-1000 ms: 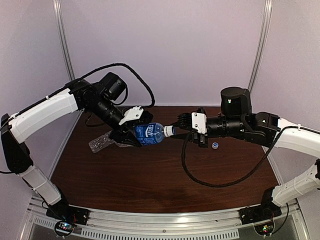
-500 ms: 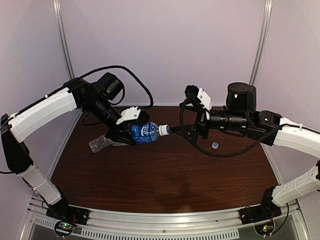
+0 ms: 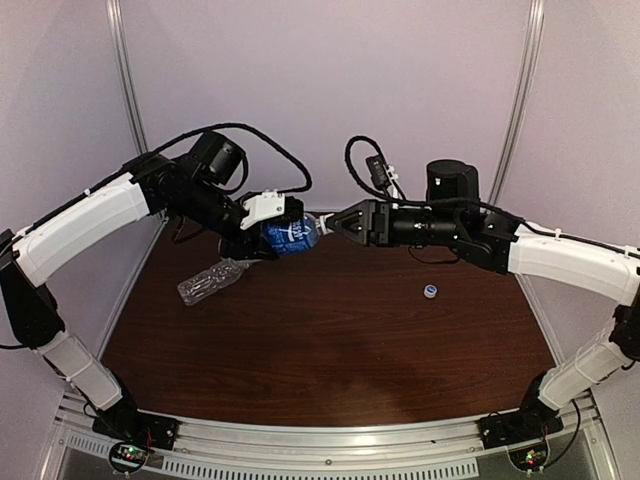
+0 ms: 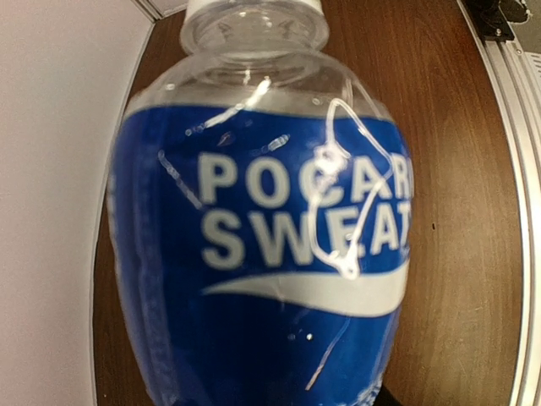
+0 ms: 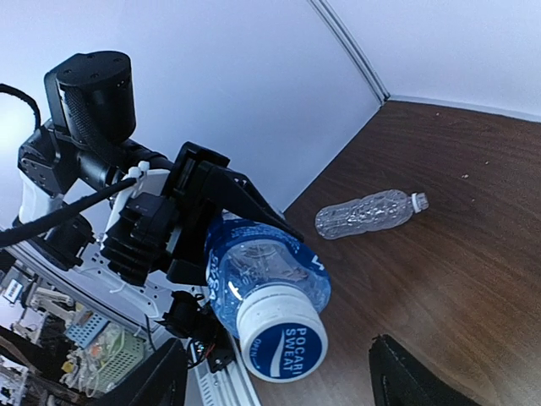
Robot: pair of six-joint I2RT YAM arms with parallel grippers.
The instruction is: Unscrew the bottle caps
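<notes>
My left gripper is shut on the blue-labelled bottle, holding it in the air with its neck pointing right. The label fills the left wrist view and hides the fingers. The white and blue cap is on this bottle. My right gripper is open, with a finger on each side of the cap and a gap to it. The unlabelled bottle lies on its side on the table, far left. A loose cap sits on the table under my right arm.
The brown table is walled in by pale panels at the back and sides. A metal rail with both arm bases runs along the near edge. The lying bottle has a white end pointing toward the right.
My right gripper let go of the cap, drew back and turned, then came back open around it. My left arm lifted the bottle up and away toward the back.
</notes>
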